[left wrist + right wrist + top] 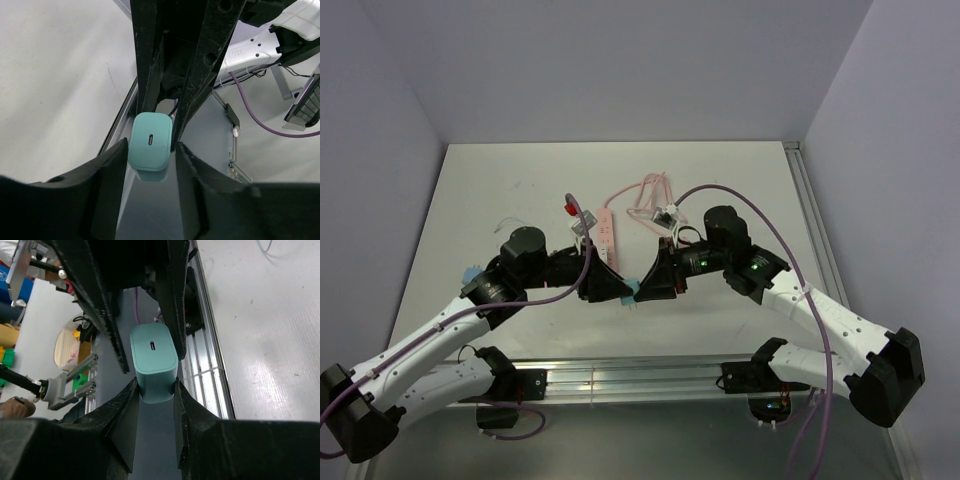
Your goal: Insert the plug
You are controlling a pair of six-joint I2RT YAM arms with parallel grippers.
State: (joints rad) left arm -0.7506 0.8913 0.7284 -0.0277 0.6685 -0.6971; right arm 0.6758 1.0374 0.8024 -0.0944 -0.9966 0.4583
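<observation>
- The right gripper (pixel 155 390) pinches the plug (pixel 154 360) low on its body, with both black, rough-edged fingers pressed flat to its sides.
- The plug is a smooth teal block with rounded corners and a small oval slot in the face turned towards both wrist cameras. It hangs between the two arms, over the table's near part.
- The left gripper (pixel 150 150) meets it from the opposite side, part-open, its fingers flanking the same block. I cannot tell whether they press on it.
- Fingers crowd the plug on two sides, leaving the slotted face bare.
- A ribbed metal rail (pixel 620 378) runs along the near edge of the matte white table (pixel 500 190).
- The long pink power strip (pixel 608 232) lies just behind the grippers, apart from the plug, with bare surface on either side.
</observation>
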